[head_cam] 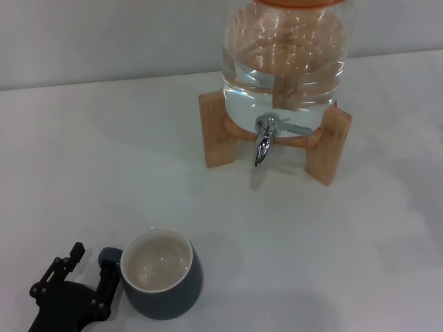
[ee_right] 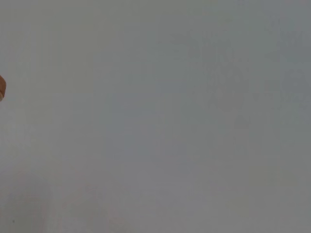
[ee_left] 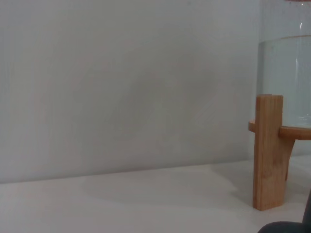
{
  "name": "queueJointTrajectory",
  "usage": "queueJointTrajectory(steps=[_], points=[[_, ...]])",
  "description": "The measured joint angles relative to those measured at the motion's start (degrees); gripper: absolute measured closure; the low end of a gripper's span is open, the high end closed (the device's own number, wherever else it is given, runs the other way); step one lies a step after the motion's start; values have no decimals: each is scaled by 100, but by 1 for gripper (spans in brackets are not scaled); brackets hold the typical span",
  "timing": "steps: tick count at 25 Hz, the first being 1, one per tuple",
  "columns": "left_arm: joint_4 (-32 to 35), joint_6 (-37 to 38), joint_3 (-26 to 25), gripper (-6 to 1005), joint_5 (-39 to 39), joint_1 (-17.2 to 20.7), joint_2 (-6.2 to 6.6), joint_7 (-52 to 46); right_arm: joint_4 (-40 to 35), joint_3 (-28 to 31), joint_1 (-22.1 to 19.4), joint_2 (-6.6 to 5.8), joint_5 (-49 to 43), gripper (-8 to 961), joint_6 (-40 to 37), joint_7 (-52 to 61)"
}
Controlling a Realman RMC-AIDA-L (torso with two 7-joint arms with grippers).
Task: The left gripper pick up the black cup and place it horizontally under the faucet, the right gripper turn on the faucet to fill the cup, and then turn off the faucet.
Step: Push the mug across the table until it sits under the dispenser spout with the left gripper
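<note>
While the black cup (head_cam: pixel 163 275) stands upright on the white table (head_cam: pixel 83 173), well short of the faucet (head_cam: pixel 265 138), the left gripper (head_cam: pixel 88 270) sits just beside it on the handle side, fingers spread apart, one fingertip touching the cup's small handle. The cup's cream inside looks empty. The clear jar (head_cam: pixel 284 62) on its wooden stand (head_cam: pixel 214 131) holds water. The right gripper is out of view.

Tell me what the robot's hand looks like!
Only the left gripper shows, in the head view's bottom corner. It is all black, with two thin fingers built from jointed bars and small pivots. No cables or labels show. The right gripper is out of view.
</note>
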Motion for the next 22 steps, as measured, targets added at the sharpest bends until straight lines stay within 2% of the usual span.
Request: queueJointTrajectory(steps=[6,20,22], points=[[0,0,1,483,18,-35,0,-1,0,9,8,0,0,85,0,0],[-30,-2,0,802,23,-182,0,0,-2,29,50,0,0,85,13,1],[-33,-4,0,802,24,-189,0,0,-6,29,61,0,2,85,14,1]])
